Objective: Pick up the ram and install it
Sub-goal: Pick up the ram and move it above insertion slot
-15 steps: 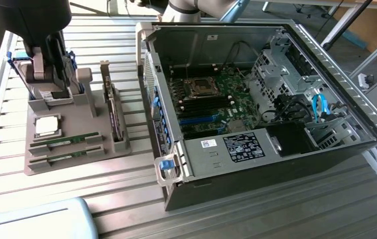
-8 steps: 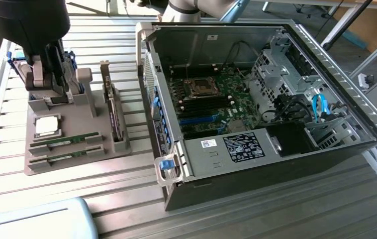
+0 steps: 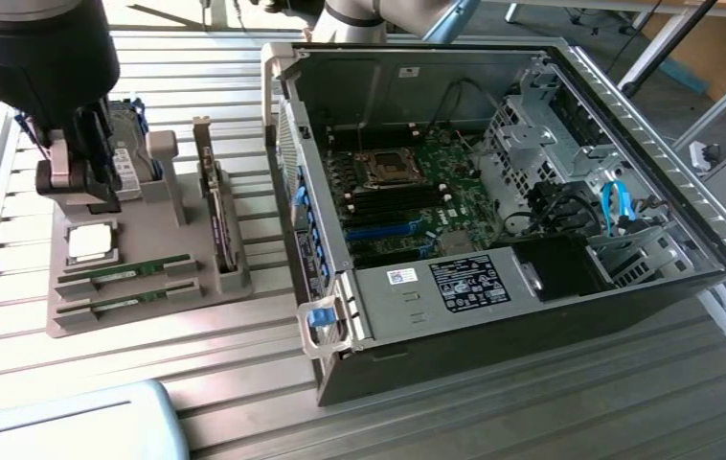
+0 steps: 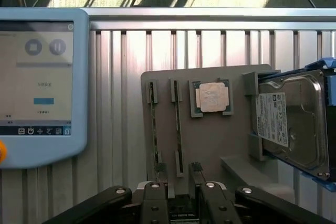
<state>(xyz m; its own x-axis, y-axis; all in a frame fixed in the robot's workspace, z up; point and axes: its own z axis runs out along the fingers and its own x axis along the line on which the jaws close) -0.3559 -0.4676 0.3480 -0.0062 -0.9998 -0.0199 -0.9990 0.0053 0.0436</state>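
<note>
We are noting the ram (image 3: 126, 271), a thin green stick sitting edge-up in the gray holder (image 3: 165, 235), five o'clock from the gripper (image 3: 82, 196), which is hanging partly open, empty.

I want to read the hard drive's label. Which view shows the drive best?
The wrist view: the hard drive turns its face to the camera, white label visible. In the exterior view it stands edge-on, partly behind the arm.

Computer case (image 3: 504, 345); hard drive (image 4: 291, 119); pendant (image 4: 42, 82)
</note>
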